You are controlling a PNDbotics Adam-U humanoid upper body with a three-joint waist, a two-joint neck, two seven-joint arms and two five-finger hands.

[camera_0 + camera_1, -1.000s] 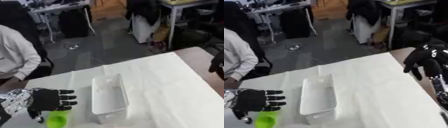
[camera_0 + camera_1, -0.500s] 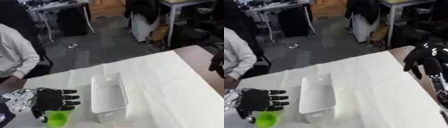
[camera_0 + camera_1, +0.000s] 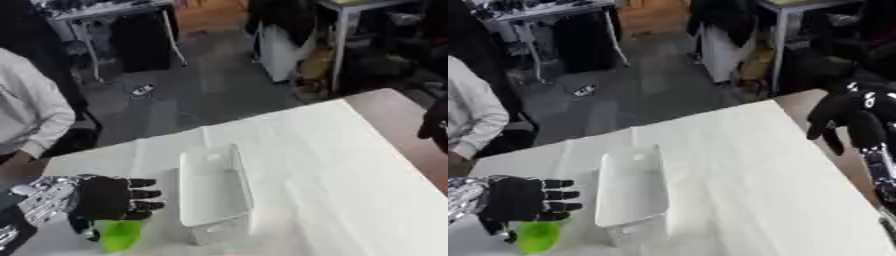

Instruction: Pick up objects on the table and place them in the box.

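Green object (image 3: 118, 234) under the left hand (image 3: 105, 198), just left of the white box (image 3: 214, 187).
Fingers spread, gripping nothing yet; right hand (image 3: 846, 112) hangs relaxed over the bench (image 3: 341, 165) edge; a hasty swing might knock the box.

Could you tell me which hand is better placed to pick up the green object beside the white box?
The left hand: it hovers open right over the green object, beside the box. The right hand hangs over the table's far right edge.
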